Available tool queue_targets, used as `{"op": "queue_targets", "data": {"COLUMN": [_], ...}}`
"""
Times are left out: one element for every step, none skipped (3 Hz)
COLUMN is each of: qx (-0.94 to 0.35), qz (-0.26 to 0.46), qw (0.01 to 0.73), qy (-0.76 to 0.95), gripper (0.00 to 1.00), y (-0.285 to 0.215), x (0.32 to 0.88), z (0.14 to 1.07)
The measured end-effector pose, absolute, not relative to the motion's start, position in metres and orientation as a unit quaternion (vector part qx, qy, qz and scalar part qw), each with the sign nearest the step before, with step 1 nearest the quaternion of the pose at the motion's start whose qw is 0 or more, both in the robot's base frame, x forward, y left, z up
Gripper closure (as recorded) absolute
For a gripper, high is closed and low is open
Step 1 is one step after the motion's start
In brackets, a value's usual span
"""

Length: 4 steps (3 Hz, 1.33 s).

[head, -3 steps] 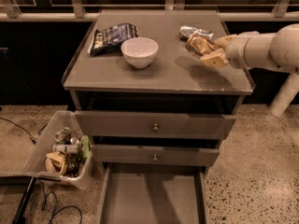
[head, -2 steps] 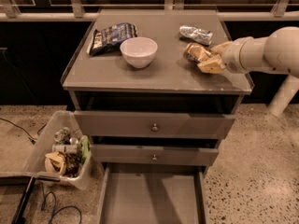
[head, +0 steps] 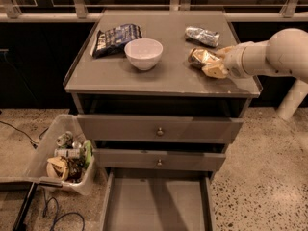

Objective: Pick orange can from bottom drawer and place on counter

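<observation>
The orange can (head: 199, 57) lies on its side on the right part of the counter (head: 159, 78). It is dented and gold-orange. My gripper (head: 217, 60) comes in from the right. Its fingers (head: 215, 70) are spread at the can's right end, and the can rests on the counter top. The bottom drawer (head: 156, 203) is pulled out below, with a bare grey floor.
A silver-grey dented can (head: 202, 34) lies just behind the orange can. A white bowl (head: 143, 53) and a dark snack bag (head: 114, 37) are on the counter's left half. Two shut drawer fronts with knobs (head: 159, 131) sit above the open drawer. A bin of trash (head: 67, 158) stands on the floor at left.
The orange can has come down and slightly left onto the counter top. The gripper lowered with it and its fingers have spread at the can's right end.
</observation>
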<state>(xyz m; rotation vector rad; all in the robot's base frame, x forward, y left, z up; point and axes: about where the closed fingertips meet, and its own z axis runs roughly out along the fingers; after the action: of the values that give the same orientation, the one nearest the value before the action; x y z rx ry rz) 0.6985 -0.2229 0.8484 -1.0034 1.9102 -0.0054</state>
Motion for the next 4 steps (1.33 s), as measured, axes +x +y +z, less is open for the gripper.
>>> {"op": "queue_targets", "data": {"qx": [-0.41, -0.41, -0.41, -0.41], "qz": [-0.002, -0.002, -0.002, -0.002], "qw": [0.472, 0.472, 0.472, 0.472], "qy": [0.78, 0.78, 0.78, 0.78], "gripper": [0.59, 0.34, 0.13, 0.0], "y": [-0.2228, -0.2228, -0.2228, -0.2227], "x": [0.6985, 0.6986, 0.6986, 0.6986], "z": [0.8484, 0.8484, 0.8484, 0.8483]}}
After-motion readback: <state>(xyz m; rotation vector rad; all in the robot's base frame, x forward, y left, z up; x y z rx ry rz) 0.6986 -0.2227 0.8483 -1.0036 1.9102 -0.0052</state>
